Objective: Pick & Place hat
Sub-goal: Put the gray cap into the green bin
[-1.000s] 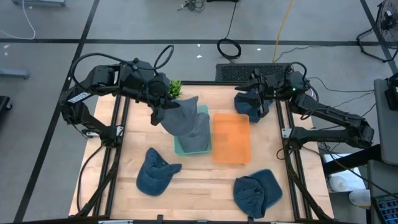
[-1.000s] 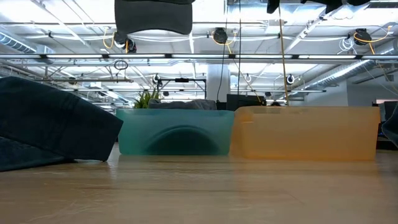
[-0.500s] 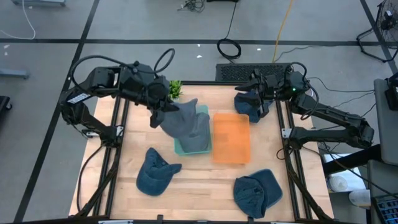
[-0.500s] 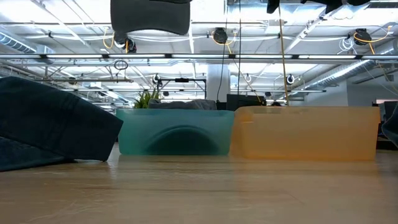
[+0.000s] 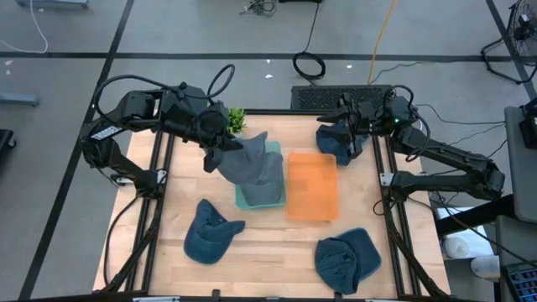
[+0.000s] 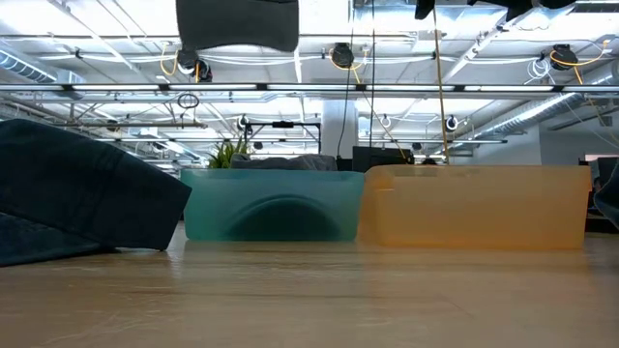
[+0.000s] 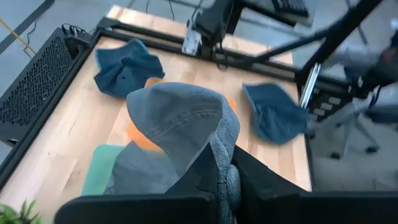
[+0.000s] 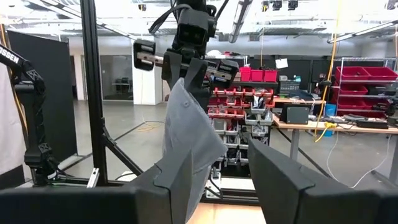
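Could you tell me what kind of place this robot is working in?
Probably a robotics lab or workshop: the table stands on a grey concrete floor, red parts bins and a cluttered workbench line the back, and exposed ceiling trusses with strip lights hang overhead.

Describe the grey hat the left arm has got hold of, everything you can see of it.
The grey hat is soft denim-like cloth with visible stitched seams. It hangs limp in the air from the left gripper, whose fingers are shut on one edge. It hangs over the teal bin, beside the orange bin. Its crown sags downward. In the low view its bottom edge sits well above the bins; nothing else touches it.
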